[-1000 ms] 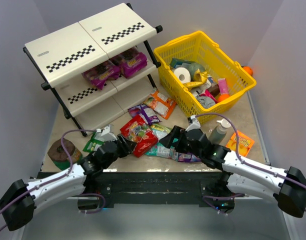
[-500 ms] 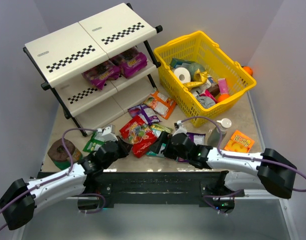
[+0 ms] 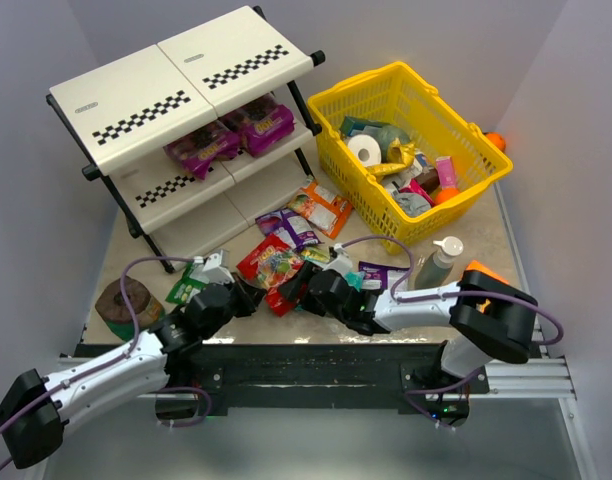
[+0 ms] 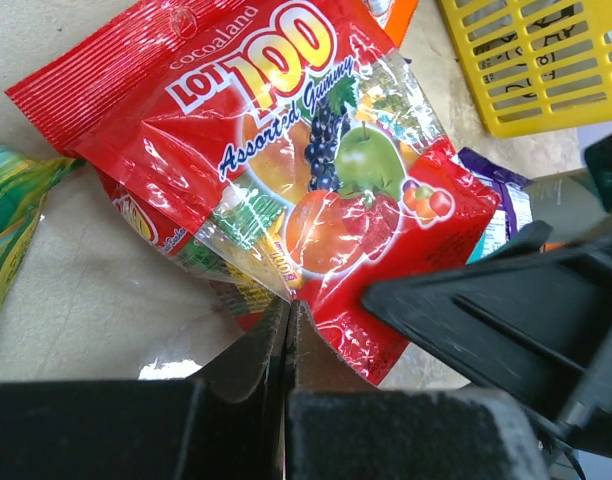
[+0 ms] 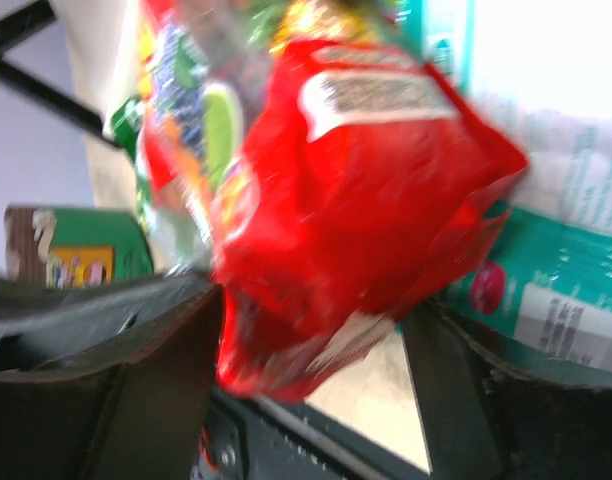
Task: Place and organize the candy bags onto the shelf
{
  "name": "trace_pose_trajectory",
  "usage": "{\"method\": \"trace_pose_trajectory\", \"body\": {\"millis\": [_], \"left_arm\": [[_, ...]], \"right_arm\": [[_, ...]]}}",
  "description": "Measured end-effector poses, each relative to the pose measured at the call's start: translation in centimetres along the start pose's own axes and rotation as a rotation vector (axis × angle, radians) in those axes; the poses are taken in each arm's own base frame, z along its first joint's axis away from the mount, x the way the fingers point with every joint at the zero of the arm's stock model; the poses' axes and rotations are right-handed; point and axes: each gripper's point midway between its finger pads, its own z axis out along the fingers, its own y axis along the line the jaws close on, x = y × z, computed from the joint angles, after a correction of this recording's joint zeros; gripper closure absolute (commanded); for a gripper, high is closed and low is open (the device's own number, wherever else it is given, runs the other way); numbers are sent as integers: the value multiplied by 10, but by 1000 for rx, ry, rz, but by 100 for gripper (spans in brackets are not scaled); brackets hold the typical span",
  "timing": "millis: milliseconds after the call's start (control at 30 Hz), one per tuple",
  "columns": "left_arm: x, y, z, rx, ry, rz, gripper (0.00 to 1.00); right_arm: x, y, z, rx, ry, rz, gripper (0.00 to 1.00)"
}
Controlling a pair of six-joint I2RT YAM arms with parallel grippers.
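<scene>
The red candy bag (image 4: 286, 170), lying just in front of the shelf (image 3: 186, 70), is looking light, limp and slippery, best pinched by its sealed edge, the right claw (image 5: 316, 330) gaping wide around it, the left claw (image 4: 286, 320) sitting clenched at its rim.

Right gripper (image 3: 306, 290) has swung toward 9 o'clock, off the teal pouches. Its spread fingers now flank the near corner of the red candy bag (image 3: 271, 268). The right elbow has folded in over the table, covering most of the orange packet right of the grey bottle (image 3: 438, 262).
</scene>
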Motion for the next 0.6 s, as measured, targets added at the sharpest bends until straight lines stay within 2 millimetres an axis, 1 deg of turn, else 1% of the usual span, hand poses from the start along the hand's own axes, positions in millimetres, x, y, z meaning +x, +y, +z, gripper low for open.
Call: {"method": "trace_pose_trajectory", "body": {"millis": [100, 200, 333, 400, 433, 467, 533, 600], "left_arm": [[0, -1, -1, 5, 1, -1, 100], [1, 1, -3, 3, 6, 0, 100], [0, -1, -6, 13, 6, -3, 100], [-1, -2, -8, 19, 4, -8, 100], [-1, -2, -8, 23, 4, -9, 100], [-1, -3, -9, 28, 2, -11, 100], [-2, -5, -9, 35, 0, -13, 100], [-3, -5, -10, 37, -1, -14, 100]], "right_arm": [[0, -5, 7, 15, -20, 25, 33], [-1, -1, 10, 2, -42, 54, 35], [-4, 0, 11, -18, -63, 90, 35], [-5, 1, 10, -28, -74, 98, 36], [-6, 1, 10, -33, -79, 103, 37], [-7, 2, 10, -38, -86, 106, 42], [-8, 2, 10, -44, -95, 109, 46], [-10, 3, 10, -52, -102, 114, 54]]}}
